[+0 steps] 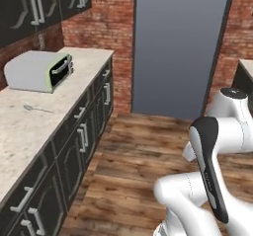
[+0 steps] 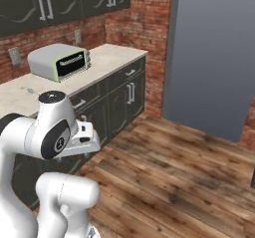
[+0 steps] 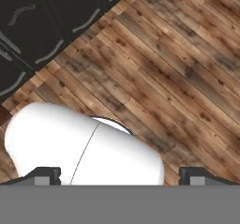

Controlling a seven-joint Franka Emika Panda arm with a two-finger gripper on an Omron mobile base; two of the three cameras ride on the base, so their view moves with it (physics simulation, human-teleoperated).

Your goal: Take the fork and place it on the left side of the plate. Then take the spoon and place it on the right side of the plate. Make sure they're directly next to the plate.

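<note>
Looking down the hand view, I see my gripper (image 3: 120, 174) spread wide and empty over wooden floor (image 3: 187, 68), well short of the counter (image 1: 29, 126). On that counter, nearer me than the toaster oven (image 1: 39, 71), lies the pale spoon (image 1: 37, 108), its thin handle pointing away from the wall. I judge it lies left of the arm.

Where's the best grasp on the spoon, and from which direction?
Judging from the left base view: take the spoon across its thin handle, from straight above. It lies flat on the counter, so no side entry fits. The gripper is open.
</note>
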